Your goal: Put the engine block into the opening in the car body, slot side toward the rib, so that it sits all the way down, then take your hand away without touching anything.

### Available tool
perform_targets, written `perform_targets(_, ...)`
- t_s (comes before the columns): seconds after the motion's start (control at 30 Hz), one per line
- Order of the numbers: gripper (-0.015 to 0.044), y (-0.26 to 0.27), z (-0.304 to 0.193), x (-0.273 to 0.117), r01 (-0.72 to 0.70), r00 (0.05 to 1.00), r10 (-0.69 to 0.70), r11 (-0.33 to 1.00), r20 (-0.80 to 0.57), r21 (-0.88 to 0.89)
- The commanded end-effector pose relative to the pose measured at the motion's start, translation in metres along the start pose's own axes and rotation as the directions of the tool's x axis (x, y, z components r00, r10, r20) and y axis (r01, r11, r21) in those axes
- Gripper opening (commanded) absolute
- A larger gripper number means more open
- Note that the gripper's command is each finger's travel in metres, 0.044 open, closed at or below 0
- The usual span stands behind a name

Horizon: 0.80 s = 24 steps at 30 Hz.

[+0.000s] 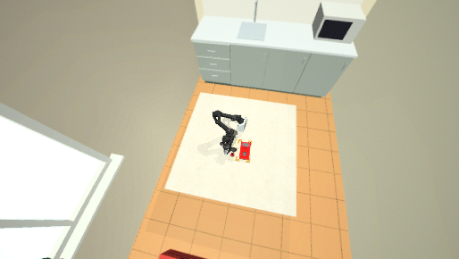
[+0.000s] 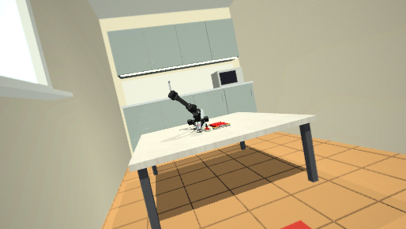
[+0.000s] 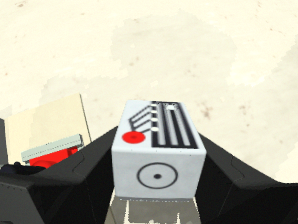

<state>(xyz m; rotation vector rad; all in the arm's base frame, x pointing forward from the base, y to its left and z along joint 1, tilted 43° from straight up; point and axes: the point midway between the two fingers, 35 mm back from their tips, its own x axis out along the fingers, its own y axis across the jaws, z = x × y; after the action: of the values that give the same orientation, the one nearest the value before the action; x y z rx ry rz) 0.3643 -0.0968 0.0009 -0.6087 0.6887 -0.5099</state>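
The engine block (image 3: 157, 172) is a pale grey box with a red disc, dark stripes on top and a ringed circle on its near face. My gripper (image 3: 154, 134) (image 1: 226, 152) (image 2: 199, 129) is shut on it, one black finger on each side. The block is too small to make out in the top and exterior views. The red car body (image 1: 245, 154) (image 2: 219, 124) lies on the table just right of the gripper, with orange corner pieces around it. The gripper is beside the car body, not over it. The opening and its rib cannot be made out.
A small red piece (image 1: 232, 154) (image 2: 207, 128) lies between gripper and car body. In the wrist view a cream panel (image 3: 50, 120) with a pale grey bar (image 3: 55, 148) and a red part (image 3: 52, 158) shows at left. The arm's base (image 1: 241, 125) stands behind the car body.
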Motion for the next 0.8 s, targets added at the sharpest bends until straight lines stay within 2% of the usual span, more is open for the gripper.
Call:
perform_targets(0.0, 0.0, 0.0, -0.006, 0.006, -0.002, 1.0, 0.002, 1.0, -0.002, -0.003)
perform_targets(0.37, 0.0, 0.001, -0.012, 0.013, -0.001, 1.0, 0.001, 1.0, -0.002, -0.003)
perform_targets(0.77, 0.0315, 0.001, -0.011, 0.013, -0.003, 1.0, 0.003, 1.0, 0.009, -0.001)
